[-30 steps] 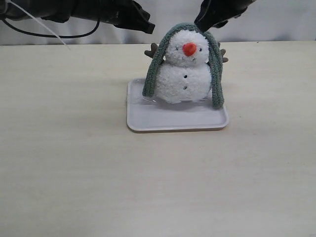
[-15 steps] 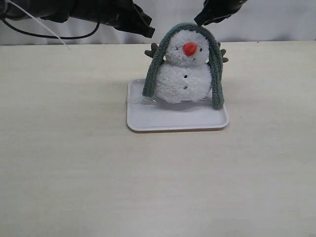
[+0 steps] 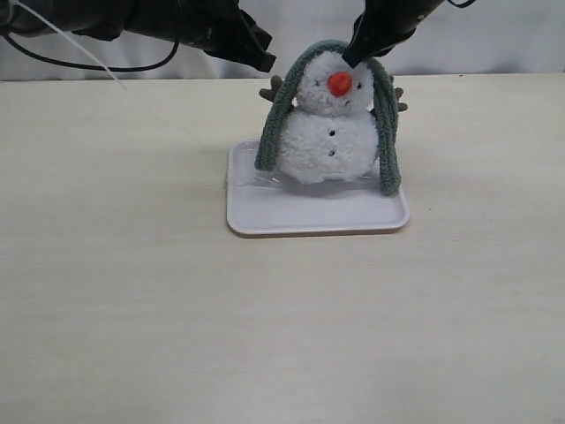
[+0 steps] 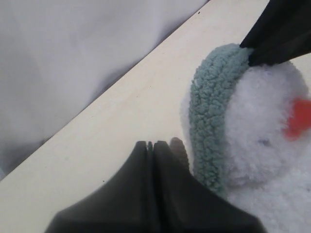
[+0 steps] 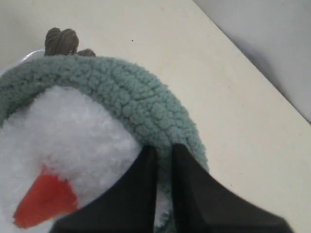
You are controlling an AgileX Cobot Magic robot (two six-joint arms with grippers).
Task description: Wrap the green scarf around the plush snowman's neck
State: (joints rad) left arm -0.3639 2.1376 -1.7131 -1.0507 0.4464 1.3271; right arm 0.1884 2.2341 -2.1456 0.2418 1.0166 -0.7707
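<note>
The plush snowman (image 3: 331, 132) stands upright on a white tray (image 3: 265, 212). The green scarf (image 3: 275, 124) lies arched over the top of its head, one end hanging down each side to the tray; none of it sits in the neck crease (image 3: 328, 111). My right gripper (image 3: 355, 55) is down on the scarf at the head's upper right; in the right wrist view its jaws (image 5: 164, 148) are shut on a fold of the scarf (image 5: 121, 92) above the orange nose (image 5: 43, 199). My left gripper (image 4: 150, 144) is shut and empty, beside the scarf (image 4: 209, 111) near a brown twig arm (image 4: 179, 145).
The tray sits mid-table on a pale wooden tabletop (image 3: 132, 265). A white curtain (image 3: 494, 35) hangs behind the table's far edge. Both dark arms reach in from the back, the left one (image 3: 177, 22) with a trailing cable.
My right gripper has come down from above the snowman onto the scarf at the top of the head. The left gripper has shifted only slightly.
</note>
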